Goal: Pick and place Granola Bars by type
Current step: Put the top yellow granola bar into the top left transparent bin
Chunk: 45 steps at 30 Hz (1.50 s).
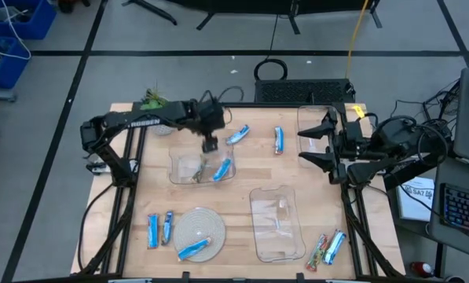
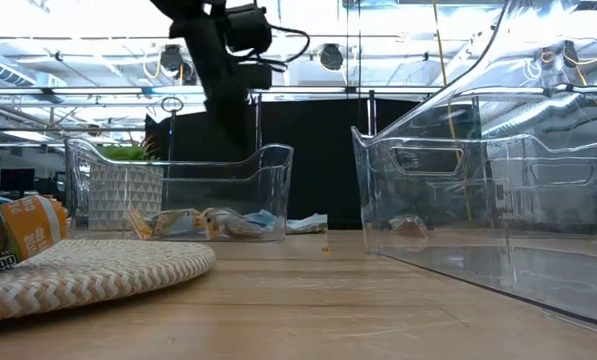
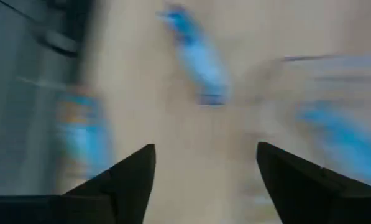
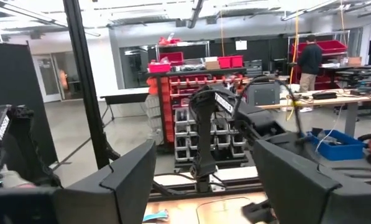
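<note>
Granola bars lie scattered on the wooden table: two blue ones (image 1: pixel 238 134) (image 1: pixel 279 140) far of centre, two blue ones (image 1: pixel 152 230) (image 1: pixel 168 228) near left, and a multicoloured one (image 1: pixel 319 250) beside a blue one (image 1: pixel 334 246) near right. One blue bar (image 1: pixel 195 250) rests on the round woven plate (image 1: pixel 201 228). A blue bar (image 1: pixel 222 169) and a multicoloured bar (image 1: pixel 195 173) lie in the far-left clear bin (image 1: pixel 175 161). My left gripper (image 1: pixel 209 146) hangs open and empty over that bin's far edge; its wrist view is blurred, with the open fingers (image 3: pixel 132 177) above blue bars (image 3: pixel 194 53). My right gripper (image 1: pixel 313 145) waits open at the far right, pointing level (image 4: pixel 204 168).
A second clear bin (image 1: pixel 277 224) stands near right of centre, and a third (image 1: pixel 320 122) sits under my right gripper. The low view shows the plate (image 2: pixel 78 270), the far-left bin (image 2: pixel 178 190) and the big near bin (image 2: pixel 498 220). A green plant (image 1: pixel 152 101) stands at the far-left corner.
</note>
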Each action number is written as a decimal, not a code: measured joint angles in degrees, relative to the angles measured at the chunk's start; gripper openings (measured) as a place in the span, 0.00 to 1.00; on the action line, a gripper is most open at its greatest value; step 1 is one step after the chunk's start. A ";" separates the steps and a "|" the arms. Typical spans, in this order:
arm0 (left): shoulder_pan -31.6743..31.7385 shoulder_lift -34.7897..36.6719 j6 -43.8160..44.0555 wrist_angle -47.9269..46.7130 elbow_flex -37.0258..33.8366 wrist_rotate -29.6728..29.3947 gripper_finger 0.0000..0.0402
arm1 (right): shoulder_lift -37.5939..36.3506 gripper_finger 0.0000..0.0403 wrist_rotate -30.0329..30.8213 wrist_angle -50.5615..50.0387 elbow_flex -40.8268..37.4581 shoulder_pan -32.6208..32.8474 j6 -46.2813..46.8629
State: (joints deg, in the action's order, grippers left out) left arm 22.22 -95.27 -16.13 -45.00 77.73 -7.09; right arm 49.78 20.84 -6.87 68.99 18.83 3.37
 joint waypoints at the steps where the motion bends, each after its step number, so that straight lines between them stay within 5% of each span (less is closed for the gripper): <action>1: 1.12 -0.66 -3.44 0.48 0.54 -2.82 0.73 | 0.00 0.65 0.00 -0.11 0.00 0.00 0.05; 8: 10.71 -8.11 -10.60 2.18 1.36 -10.91 0.75 | 0.44 0.65 0.43 -5.66 0.00 -0.02 4.18; 25: 19.85 -21.08 -10.96 9.92 1.34 -5.10 0.73 | 6.10 0.65 1.87 -4.20 0.00 -0.04 9.44; 30: 21.03 -23.19 -7.57 7.44 1.71 1.07 0.56 | 6.51 0.65 1.70 -0.55 0.00 -0.04 9.17; 37: 20.31 -19.39 -2.22 6.11 1.17 5.18 0.06 | 6.45 0.65 3.15 -0.53 0.00 -0.04 8.10; 45: 17.39 -5.07 5.84 0.65 1.21 5.58 0.02 | 6.45 0.65 3.15 0.00 0.01 -0.02 4.69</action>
State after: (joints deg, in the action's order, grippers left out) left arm 39.60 -100.34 -10.29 -44.34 78.94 -1.51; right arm 56.23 23.99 -6.87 69.01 18.81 8.06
